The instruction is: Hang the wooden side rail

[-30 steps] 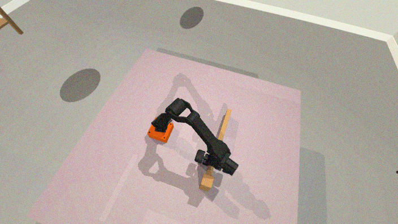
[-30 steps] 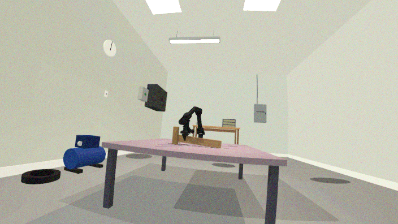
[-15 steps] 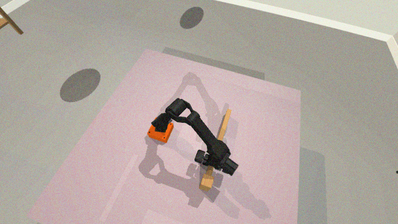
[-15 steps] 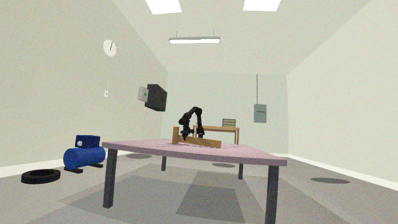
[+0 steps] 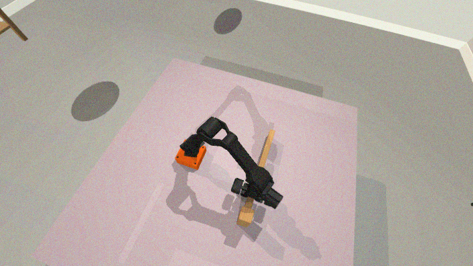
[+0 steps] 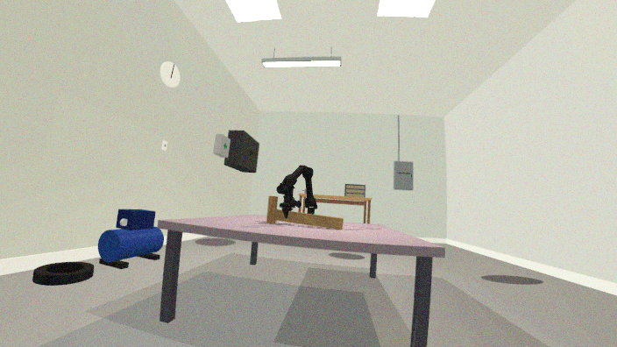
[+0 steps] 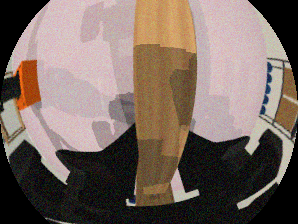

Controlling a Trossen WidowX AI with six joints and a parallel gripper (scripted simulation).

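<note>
My claw (image 5: 250, 198) is clamped on the wooden rail (image 5: 267, 148), gripping it close to the end that meets the post (image 5: 245, 216). From the top view my forearm (image 5: 242, 158) runs out from the orange base (image 5: 191, 158) diagonally over the pink table top (image 5: 117, 188), wrist sitting right above the rail, so the grip point itself is hidden there.

Wrist view: rail (image 7: 160, 96) runs straight up the middle of the frame, between my dark fingers, pink surface on both sides. Lower part of the rail is in shadow. Fingers are on both sides of it, pressed in.

Side view: post (image 6: 273, 209) stands upright on the table (image 6: 307, 238), rail (image 6: 320, 220) lies long and low, running from the post toward the right. The claw (image 6: 286, 212) points down onto the rail just beside the post. The right end of the rail sits down at the table surface; the end by the post looks slightly higher, but too small to be sure.

Hooks, pins and slot: can't make them out in any view, so can't tell whether the hooks are seated.
</note>
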